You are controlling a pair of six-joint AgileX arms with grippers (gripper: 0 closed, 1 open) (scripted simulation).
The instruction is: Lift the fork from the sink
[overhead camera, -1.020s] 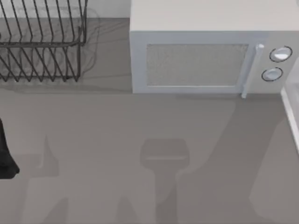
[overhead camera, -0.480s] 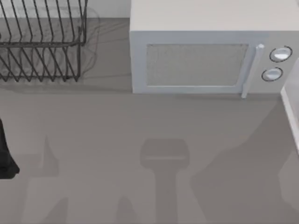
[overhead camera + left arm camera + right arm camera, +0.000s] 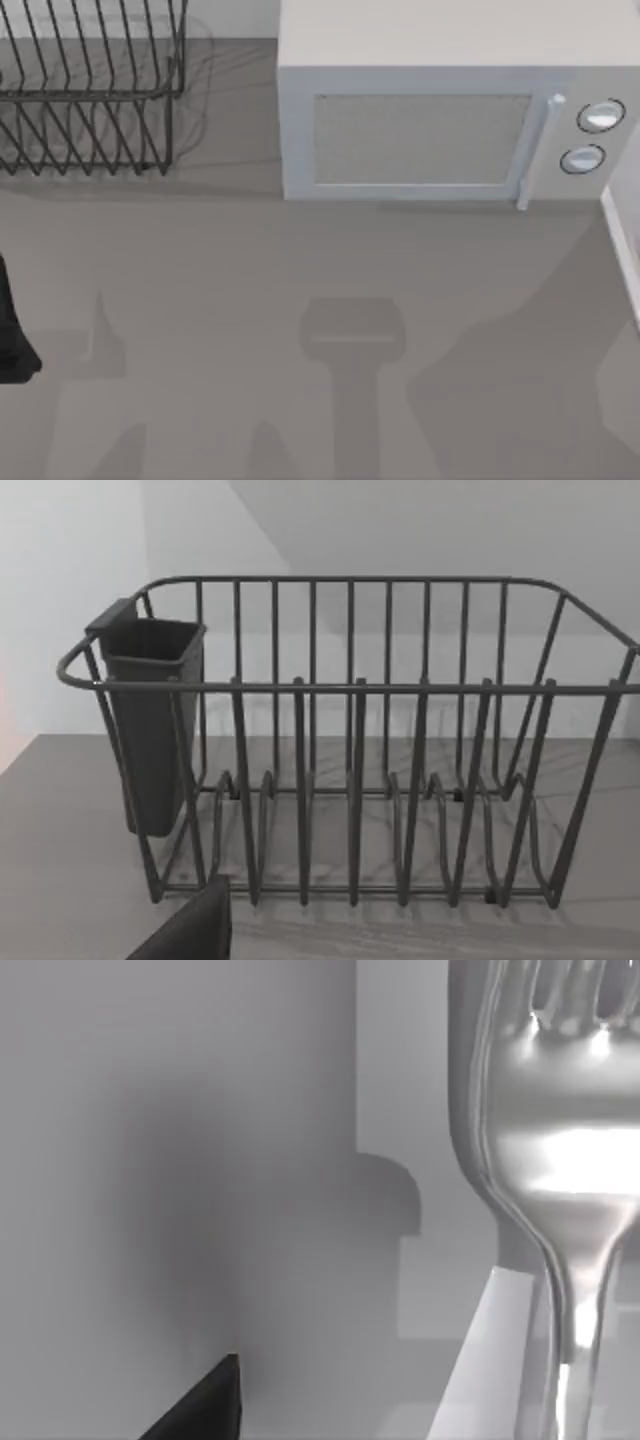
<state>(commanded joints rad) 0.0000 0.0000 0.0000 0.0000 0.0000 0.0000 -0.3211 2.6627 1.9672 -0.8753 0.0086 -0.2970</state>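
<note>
One dark fingertip of the right gripper is seen at the lower edge of the right wrist view, and whether that gripper is spread, pressed together or pinching the fork cannot be told. The fork is seen very close to that camera, its shiny silver head with the bases of the tines uppermost and its narrow neck running down out of the picture; a pale grey wall with a stepped shadow lies behind it, and a light slanted edge is seen just beside the neck. Whether the fork is touching any surface cannot be told. In the top view a dark part of the left arm is seen at the table's left edge, parked. A dark corner of the left gripper is seen at the bottom of the left wrist view, and the state of its fingers cannot be told either. A dark wire dish rack is faced by that camera, upright on the grey table, with a dark cutlery cup hung on one end of it. In the top view the rack stands at the far left, and a pale microwave with two round knobs is placed beside it toward the right. A white rim is seen at the table's right edge.
</note>
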